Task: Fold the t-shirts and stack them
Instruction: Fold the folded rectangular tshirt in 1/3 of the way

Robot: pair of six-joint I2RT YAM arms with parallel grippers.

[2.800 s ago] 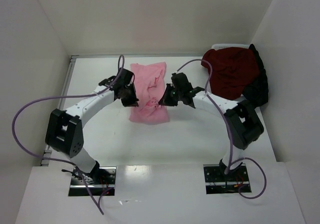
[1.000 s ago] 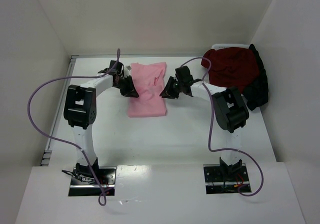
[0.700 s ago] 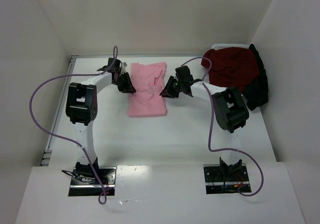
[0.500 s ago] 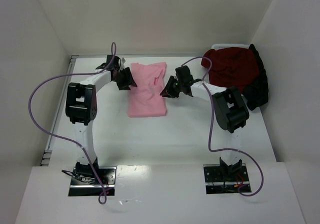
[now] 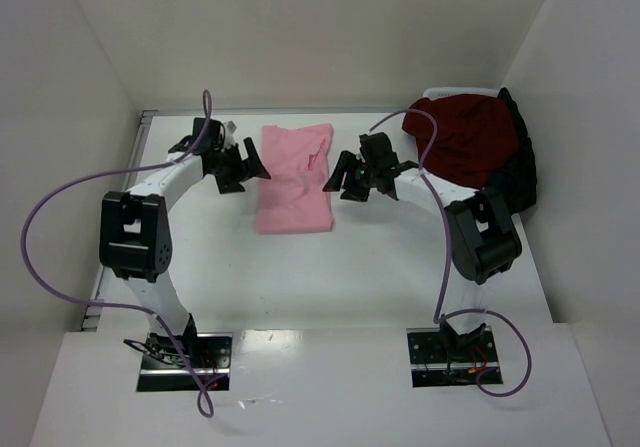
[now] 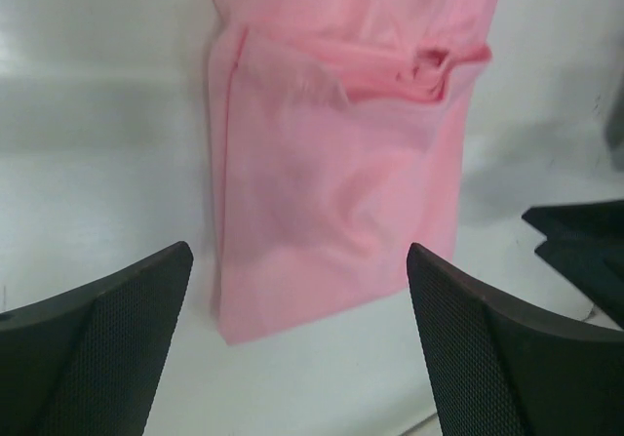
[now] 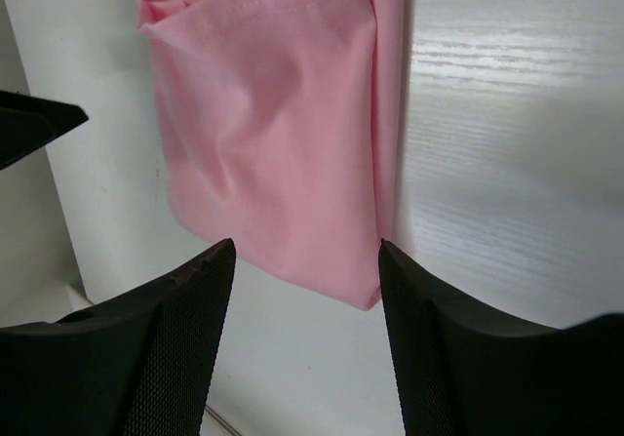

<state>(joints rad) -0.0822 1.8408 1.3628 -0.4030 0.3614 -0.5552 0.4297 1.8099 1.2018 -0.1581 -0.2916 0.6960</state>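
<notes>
Two pairs of fingers are standing spread, gripping nothing: the left gripper is hovering just left of the folded pink t-shirt, the right gripper just right. The shirt is lying flat on the table between them, while a maroon t-shirt and a black t-shirt are lying heaped far right.
</notes>
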